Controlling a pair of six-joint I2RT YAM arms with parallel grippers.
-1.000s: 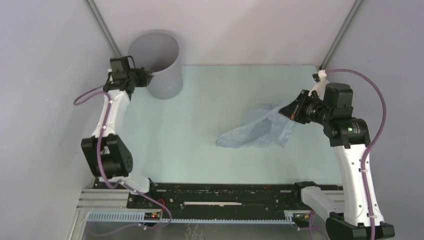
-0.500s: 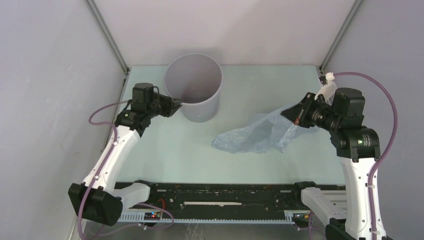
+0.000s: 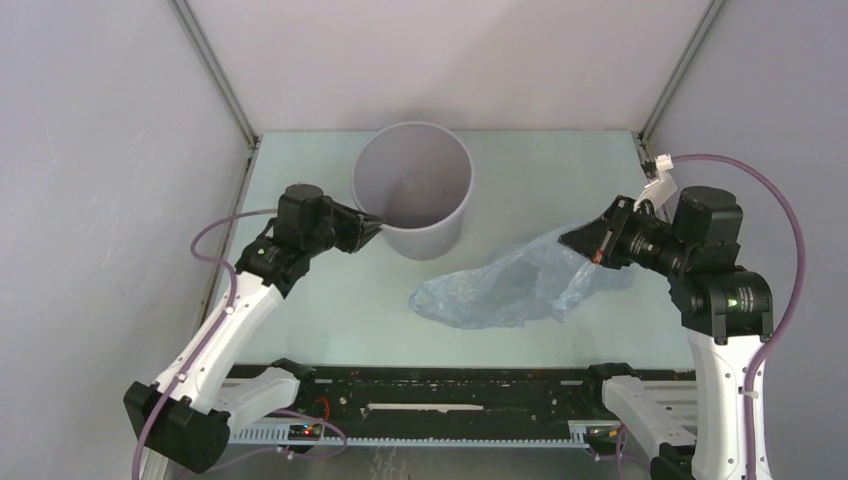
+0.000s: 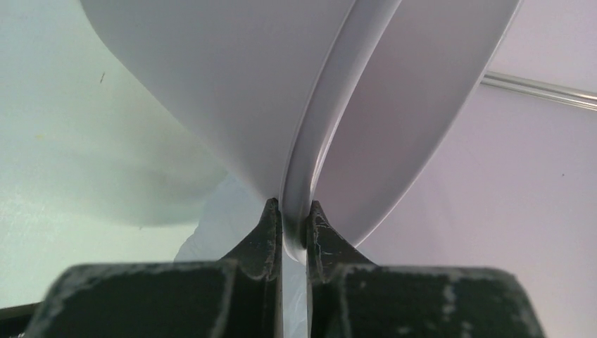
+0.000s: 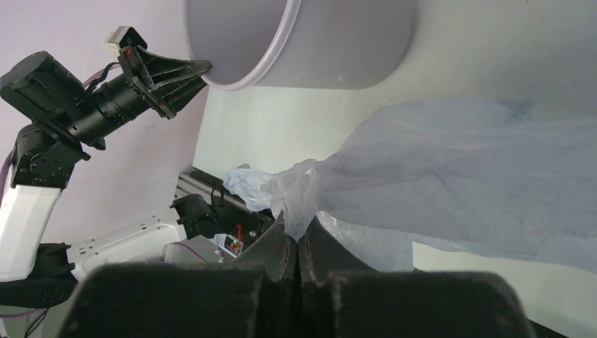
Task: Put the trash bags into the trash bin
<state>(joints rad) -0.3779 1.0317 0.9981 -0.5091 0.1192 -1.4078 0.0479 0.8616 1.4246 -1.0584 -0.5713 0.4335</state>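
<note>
Left gripper (image 3: 375,226) pinches the rim of the trash bin (image 3: 425,238) (which is far back on the counter (image 3: 330,300)); right gripper (image 3: 580,240) is clamped on the trash bag (image 3: 495,290), which trails onto the counter

- No text, label, brand, number or sign is legible in any of the three views.
- trash bag (image 3: 500,285): any print on the film is too faint and wrinkled to read, top and right wrist views alike.
- trash bin (image 3: 428,240): no readable marking on the grey wall, inside or out.
</note>
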